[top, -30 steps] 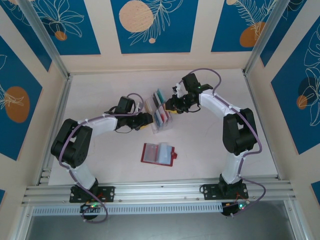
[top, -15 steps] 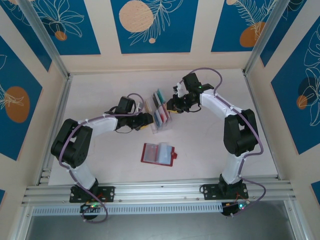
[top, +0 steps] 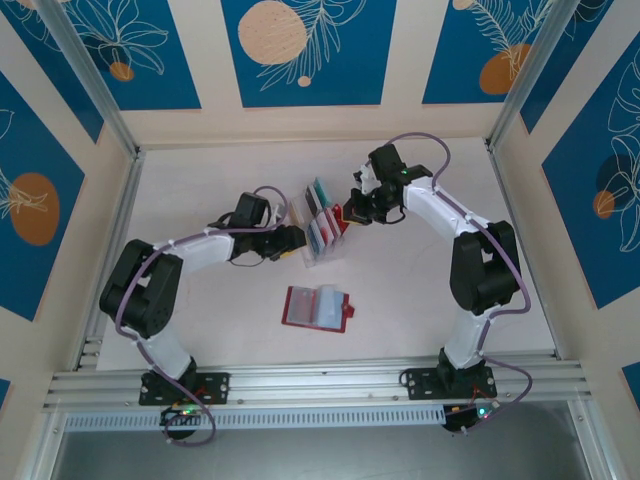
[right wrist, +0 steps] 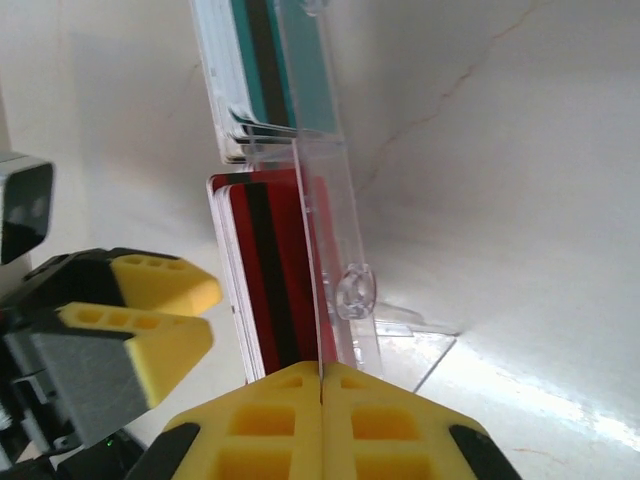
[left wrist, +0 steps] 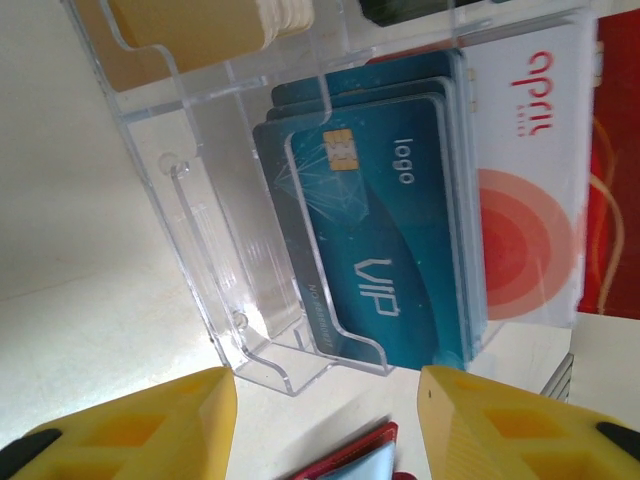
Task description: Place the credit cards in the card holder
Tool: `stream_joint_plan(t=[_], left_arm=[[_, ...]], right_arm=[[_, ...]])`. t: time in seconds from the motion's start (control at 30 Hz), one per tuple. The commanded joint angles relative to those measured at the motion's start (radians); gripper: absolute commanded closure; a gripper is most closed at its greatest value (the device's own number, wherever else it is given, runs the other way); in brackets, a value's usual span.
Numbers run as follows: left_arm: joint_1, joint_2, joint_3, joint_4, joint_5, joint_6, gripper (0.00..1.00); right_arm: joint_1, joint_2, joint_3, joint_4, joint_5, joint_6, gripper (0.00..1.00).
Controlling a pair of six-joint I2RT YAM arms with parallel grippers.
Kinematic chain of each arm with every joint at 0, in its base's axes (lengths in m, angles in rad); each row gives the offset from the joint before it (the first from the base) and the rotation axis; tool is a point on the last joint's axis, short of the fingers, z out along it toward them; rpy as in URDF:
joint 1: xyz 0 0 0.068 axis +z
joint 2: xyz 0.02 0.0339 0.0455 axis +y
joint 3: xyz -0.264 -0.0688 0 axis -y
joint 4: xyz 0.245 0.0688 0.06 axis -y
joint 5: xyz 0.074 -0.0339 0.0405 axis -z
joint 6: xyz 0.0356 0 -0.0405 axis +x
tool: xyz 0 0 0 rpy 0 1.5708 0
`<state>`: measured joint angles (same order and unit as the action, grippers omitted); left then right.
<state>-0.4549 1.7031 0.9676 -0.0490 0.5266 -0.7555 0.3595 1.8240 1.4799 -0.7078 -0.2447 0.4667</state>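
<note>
Top external view: the clear rack (top: 322, 238) stands mid-worktop (top: 420, 300) between the two arms and carries the credit cards (left wrist: 380, 230). The card holder (top: 317, 308) lies open and flat nearer the arm bases, well apart from both sets of fingers. The principal risk, in my judgement, is that the rack looks light and nothing clamps it, so a card dragging in its slot on the way out could tip or slide the whole rack and spill the rest. The secondary risk is that the cards sit packed face to face, so a pinch on one edge may bring out two, or slip off the smooth plastic. A lesser risk is that the two sets of fingers work just beside each other across the rack and could collide. The left arm (top: 200, 245) reaches in low from the left, elbow bent. Its left fingers (left wrist: 150, 430) are spread wide, pointing at the foot of the rack below the teal cards, and hold nothing. The right arm (top: 440, 215) arches over from the right and drops its wrist to the rack's far side. Its right fingers (right wrist: 260, 430) are pressed together, with their seam on the edge line where the red cards (right wrist: 270, 280) meet the rack wall. Whether a card is nipped in that seam I cannot tell.
</note>
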Motion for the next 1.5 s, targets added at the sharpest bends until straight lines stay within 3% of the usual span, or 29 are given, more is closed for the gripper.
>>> stream_joint_plan(t=[0.0,0.37,0.57,0.7,0.83,1.07,1.47], left_arm=[[-0.008,-0.070,-0.017,-0.044,-0.014,0.034,0.49],[-0.041,-0.251,-0.104,-0.218,-0.122,0.156,0.48],[-0.110,-0.323,-0.140,-0.331,-0.218,0.240,0.44],[-0.194,-0.321,-0.144,-0.407,-0.333,0.297,0.41],[-0.260,-0.273,-0.147,-0.428,-0.403,0.317,0.40],[-0.329,-0.161,-0.139,-0.410,-0.490,0.318,0.42],[-0.364,-0.131,-0.203,-0.354,-0.511,0.262,0.51]], right_arm=[[0.002,-0.064,0.035,-0.053,0.075,0.005,0.95],[0.014,-0.221,-0.005,-0.042,0.261,0.051,1.00],[0.032,-0.360,-0.088,-0.027,0.312,0.072,1.00],[0.075,-0.485,-0.240,0.031,0.235,0.080,1.00],[0.130,-0.605,-0.441,0.150,0.060,0.115,1.00],[0.266,-0.730,-0.726,0.348,-0.033,0.256,1.00],[0.413,-0.547,-0.852,0.595,-0.024,0.382,1.00]])
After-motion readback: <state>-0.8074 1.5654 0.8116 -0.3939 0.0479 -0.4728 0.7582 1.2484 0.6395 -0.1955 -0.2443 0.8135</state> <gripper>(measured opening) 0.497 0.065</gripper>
